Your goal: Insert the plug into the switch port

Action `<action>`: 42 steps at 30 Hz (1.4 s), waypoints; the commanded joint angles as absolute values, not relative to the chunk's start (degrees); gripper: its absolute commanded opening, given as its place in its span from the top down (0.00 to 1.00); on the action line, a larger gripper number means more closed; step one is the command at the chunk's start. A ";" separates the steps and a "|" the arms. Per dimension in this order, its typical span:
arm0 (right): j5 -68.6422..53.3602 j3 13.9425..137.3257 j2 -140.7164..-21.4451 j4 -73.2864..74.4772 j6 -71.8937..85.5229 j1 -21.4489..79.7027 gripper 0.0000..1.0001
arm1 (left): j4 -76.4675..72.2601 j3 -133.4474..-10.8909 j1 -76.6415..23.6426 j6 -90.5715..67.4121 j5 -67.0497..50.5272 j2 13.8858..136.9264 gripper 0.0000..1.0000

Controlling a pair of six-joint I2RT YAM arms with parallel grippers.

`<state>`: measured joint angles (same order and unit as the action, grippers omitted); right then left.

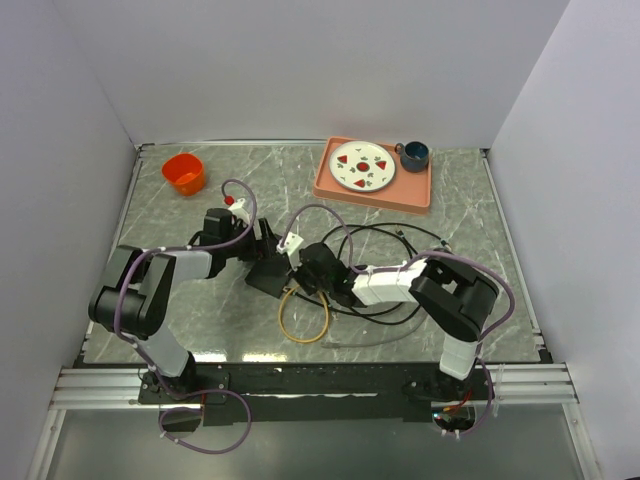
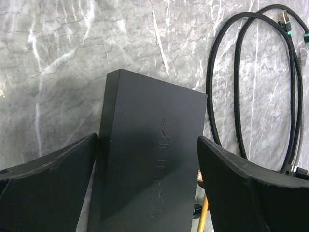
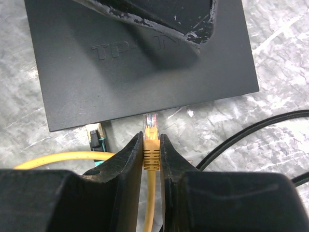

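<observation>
The switch [image 3: 140, 63] is a flat matte-black box lying on the marble table [image 1: 200, 320]. My left gripper [image 2: 147, 140] straddles the switch [image 2: 149, 159]: its fingers [image 2: 53, 183] stand close to the two long sides, with a thin gap still showing on the right. My right gripper [image 3: 151, 137] is shut on the yellow boot of the plug [image 3: 151, 126]. The plug's clear tip reaches the box's near edge. The switch port itself is hidden under that edge. In the top view both grippers [image 1: 265, 245] [image 1: 300, 268] meet at the switch [image 1: 266, 277] mid-table.
A teal-tipped connector [image 3: 96, 137] sits at the switch's near edge, left of the plug. The yellow cable [image 1: 305, 320] loops toward the front. Black cables [image 2: 241, 96] coil to the right. At the back are an orange cup [image 1: 184, 173] and a pink tray [image 1: 420, 192] holding a plate and a mug.
</observation>
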<state>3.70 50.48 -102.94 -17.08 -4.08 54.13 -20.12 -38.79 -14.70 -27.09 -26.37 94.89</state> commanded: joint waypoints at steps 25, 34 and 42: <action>7.30 46.14 -104.32 -40.86 -1.32 55.90 1.00 | -20.29 -36.39 -15.82 -28.12 -37.53 96.94 0.29; 6.33 45.44 -107.84 -46.14 -0.18 56.25 1.00 | -26.18 -32.18 -16.35 -33.65 -39.99 97.73 0.42; 6.15 43.42 -109.78 -53.86 -0.53 56.51 1.00 | -29.35 -31.64 -17.05 -35.60 -42.80 99.23 0.48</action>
